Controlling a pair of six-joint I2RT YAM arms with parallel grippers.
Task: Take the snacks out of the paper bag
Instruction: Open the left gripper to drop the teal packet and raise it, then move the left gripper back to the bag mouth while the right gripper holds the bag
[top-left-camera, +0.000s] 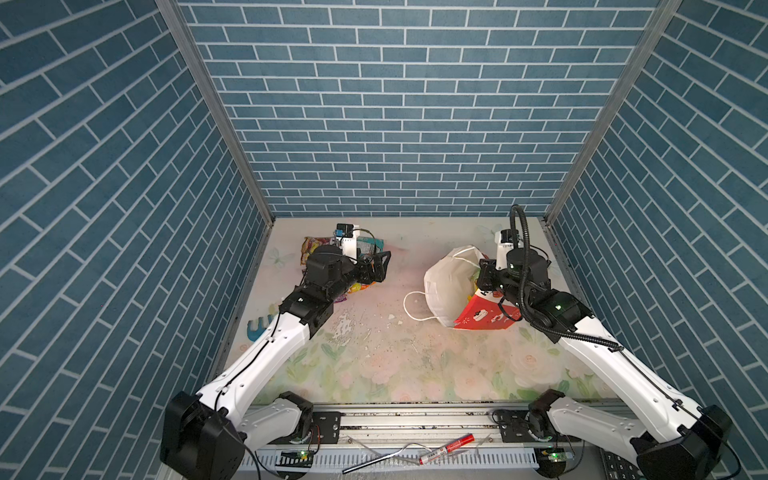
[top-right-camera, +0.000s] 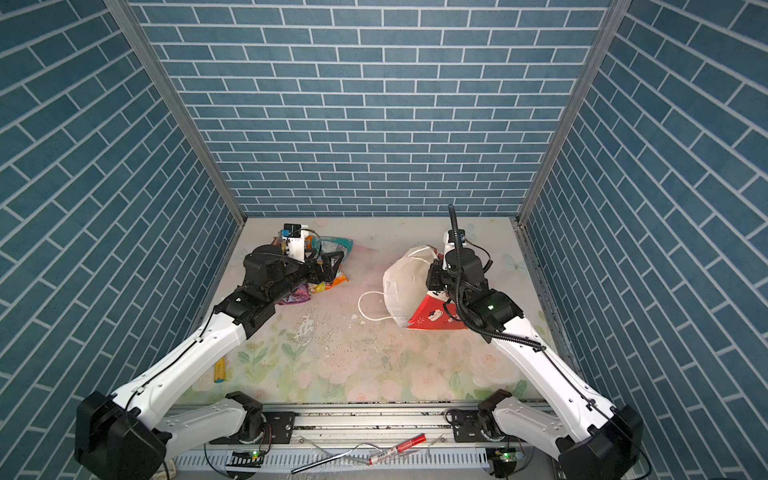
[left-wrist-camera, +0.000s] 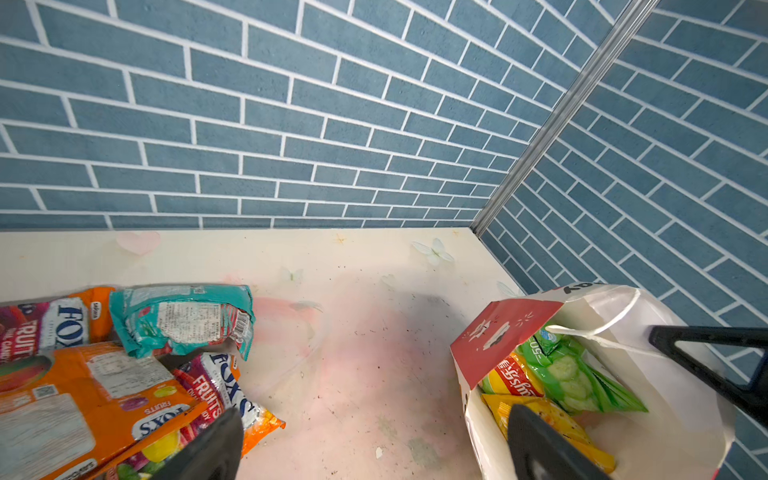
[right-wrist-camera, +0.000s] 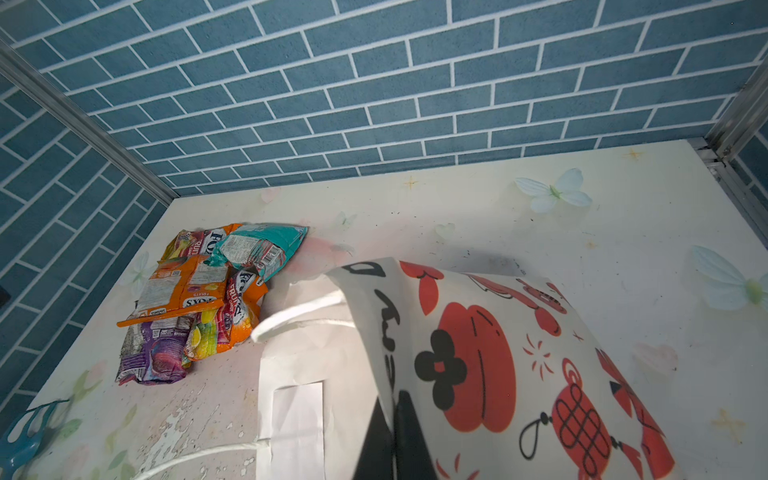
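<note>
**Two packets left in bag, left claw free**

Paper bag lay tipped on its side at the right of the table, mouth toward the middle. Right claw was pressed together on the bag's printed face near the rim, propping the mouth open. Left claw was spread and empty, hovering over the unloaded pile at far left: orange Fox's bags, teal packet, purple packet.

Inside, the left wrist view showed the green chip bag lying against the yellow bag. Couldn't tell if anything sat under them; the bag wall blocked it.

Handling, my read: both packets are light, air-puffed glossy film, so slippery and easy to crush. I'd pinch the flat crimped seal nearest the mouth, not the belly, green one first. The bag is light paper and would likely slide with the pull, so the rim hold matters. White cord handle crossed the mouth, a snag risk.
</note>
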